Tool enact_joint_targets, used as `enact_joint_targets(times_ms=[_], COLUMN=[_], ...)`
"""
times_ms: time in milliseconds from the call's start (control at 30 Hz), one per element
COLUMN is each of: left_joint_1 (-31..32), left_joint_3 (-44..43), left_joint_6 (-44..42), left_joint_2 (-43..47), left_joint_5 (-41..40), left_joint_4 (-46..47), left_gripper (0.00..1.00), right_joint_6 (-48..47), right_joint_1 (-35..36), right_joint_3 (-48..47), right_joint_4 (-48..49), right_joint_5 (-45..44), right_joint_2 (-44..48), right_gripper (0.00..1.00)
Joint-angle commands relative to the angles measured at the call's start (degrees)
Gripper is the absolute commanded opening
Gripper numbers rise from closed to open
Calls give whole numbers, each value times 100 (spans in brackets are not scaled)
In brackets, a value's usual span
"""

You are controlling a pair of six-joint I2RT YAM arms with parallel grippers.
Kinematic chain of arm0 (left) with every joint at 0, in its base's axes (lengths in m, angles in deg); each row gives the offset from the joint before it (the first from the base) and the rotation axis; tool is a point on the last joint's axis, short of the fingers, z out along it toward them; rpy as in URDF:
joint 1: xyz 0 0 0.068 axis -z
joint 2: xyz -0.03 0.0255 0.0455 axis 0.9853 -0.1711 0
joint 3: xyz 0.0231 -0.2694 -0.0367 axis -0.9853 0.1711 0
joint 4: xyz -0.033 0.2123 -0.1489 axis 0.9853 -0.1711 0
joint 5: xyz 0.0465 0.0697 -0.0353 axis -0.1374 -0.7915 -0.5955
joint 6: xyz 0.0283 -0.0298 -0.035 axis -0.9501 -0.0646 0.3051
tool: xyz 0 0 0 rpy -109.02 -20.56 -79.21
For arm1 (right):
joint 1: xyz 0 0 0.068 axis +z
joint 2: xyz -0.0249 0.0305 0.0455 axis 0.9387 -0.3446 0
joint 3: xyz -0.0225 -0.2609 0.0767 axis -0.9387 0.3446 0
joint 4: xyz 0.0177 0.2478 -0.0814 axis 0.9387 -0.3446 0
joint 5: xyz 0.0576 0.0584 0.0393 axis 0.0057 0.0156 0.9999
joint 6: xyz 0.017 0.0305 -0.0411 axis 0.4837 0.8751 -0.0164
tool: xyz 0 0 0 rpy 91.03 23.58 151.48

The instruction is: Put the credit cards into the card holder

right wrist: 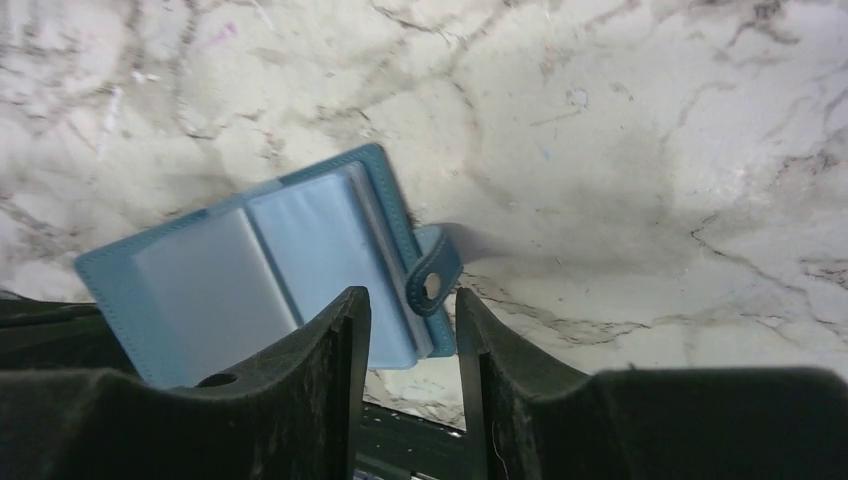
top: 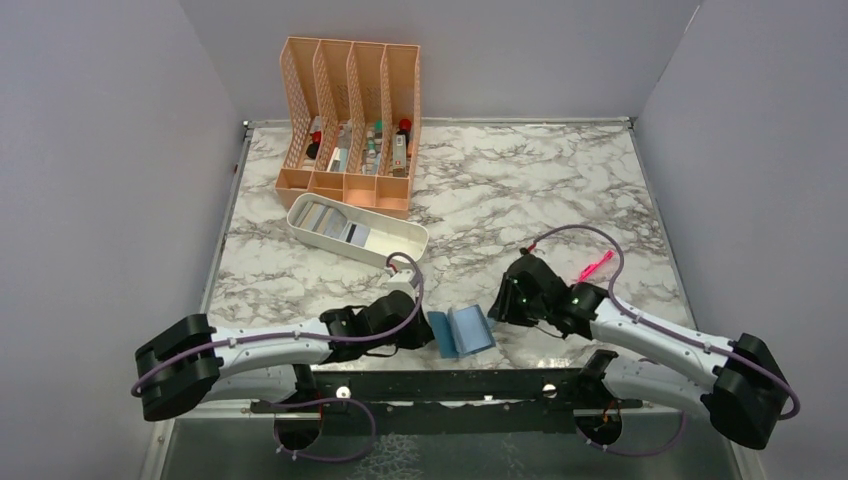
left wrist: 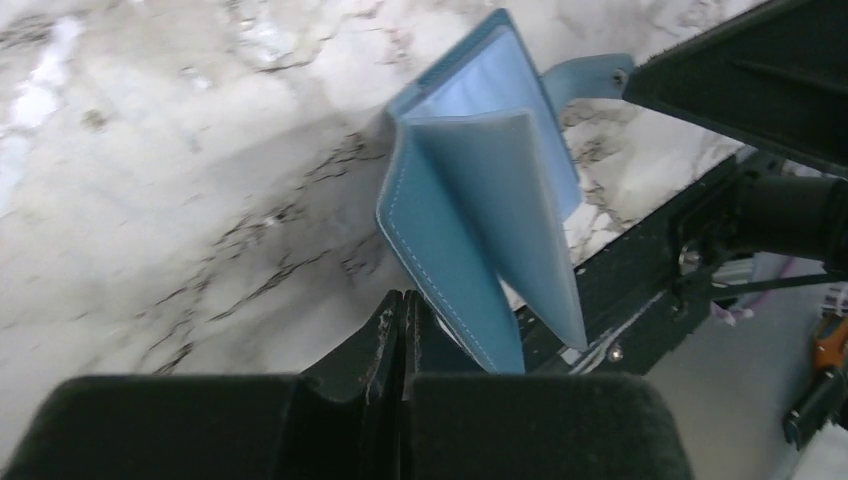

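Locate the card holder point(top: 462, 331) at the near edge of the table point(top: 540, 190), between the two arms. It lies open on the surface, with one inner leaf standing up from the spine. The left gripper point(top: 425, 335) sits just beside its left cover. The right gripper point(top: 497, 305) sits just to its right, near the closing strap point(right wrist: 432, 272). Find the tray point(top: 418, 236) well behind the card holder and to its left. The credit cards point(top: 335, 222) lie inside the tray, in its left half. The organizer point(top: 350, 100) stands directly behind the tray, at the far left of the table, with small bottles point(top: 375, 140) in its slots.
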Motion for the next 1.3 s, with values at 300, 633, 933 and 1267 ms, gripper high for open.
enact_joint_targets(times_ms=[300,633,933,1267], left_joint_1=[-1,-4,-2,-2], left_joint_3=[-1172,-1546,-1673,-1880], left_joint_6=[-853,-1276,-1469,-1592], left_joint_2=[-1468,-2294,-2637,-2787], left_joint_5=[881,671,456,466], left_joint_4=[1494,1291,1024,694], left_gripper=[10,13,14,18], right_joint_6=[-325,-668,-674,-715], right_joint_1=[-27,-930,-1031,-1031], right_joint_3=[-536,-8,398,427], right_joint_4=[-557,214,774,954], right_joint_5=[-1181,-72,614,909], right_joint_2=[290,70,34,21], right_gripper=[36,30,29,29])
